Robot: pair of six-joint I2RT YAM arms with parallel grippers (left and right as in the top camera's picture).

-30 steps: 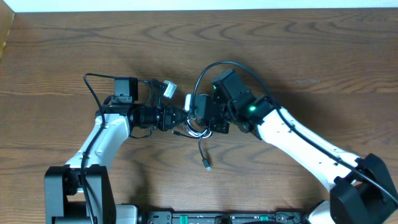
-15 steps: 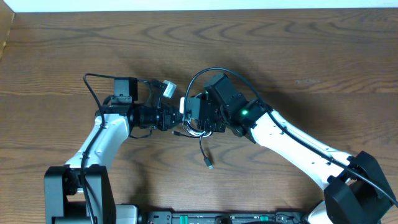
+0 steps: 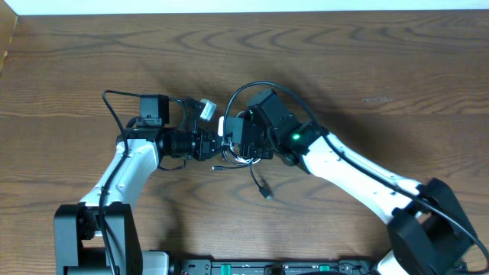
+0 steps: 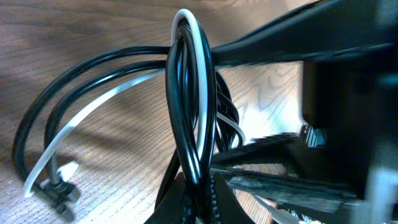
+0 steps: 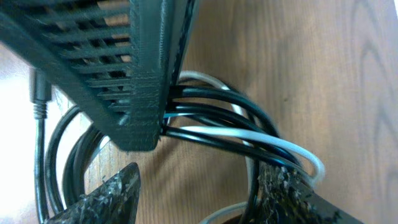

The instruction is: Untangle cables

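The black cable [image 4: 37, 118] and the white cable [image 4: 87, 112] hang together in tangled loops. My left gripper [image 4: 200, 186] is shut on the bundle where both cords pass between its fingers. Small plug ends [image 4: 57, 186] hang above the wood at lower left. In the overhead view my left gripper [image 3: 217, 145] and right gripper [image 3: 234, 143] meet tip to tip over the bundle [image 3: 243, 159]. The black cord's tail ends in a plug [image 3: 265, 192]. My right gripper [image 5: 199, 186] is open. The black cable [image 5: 205, 115] and the white cable [image 5: 249, 135] drape over its right finger [image 5: 286, 186].
The wooden table [image 3: 367, 69] spreads all round the arms. The right arm's thick black wire [image 3: 252, 88] arches behind its wrist, and the left arm's wire [image 3: 114, 107] loops at its camera. The left gripper's ribbed finger [image 5: 124, 74] fills the top of the right wrist view.
My right gripper has moved left, up against the left gripper and the bundle. The black cord's loose tail and plug have swung a little to the right. The left arm has not moved.
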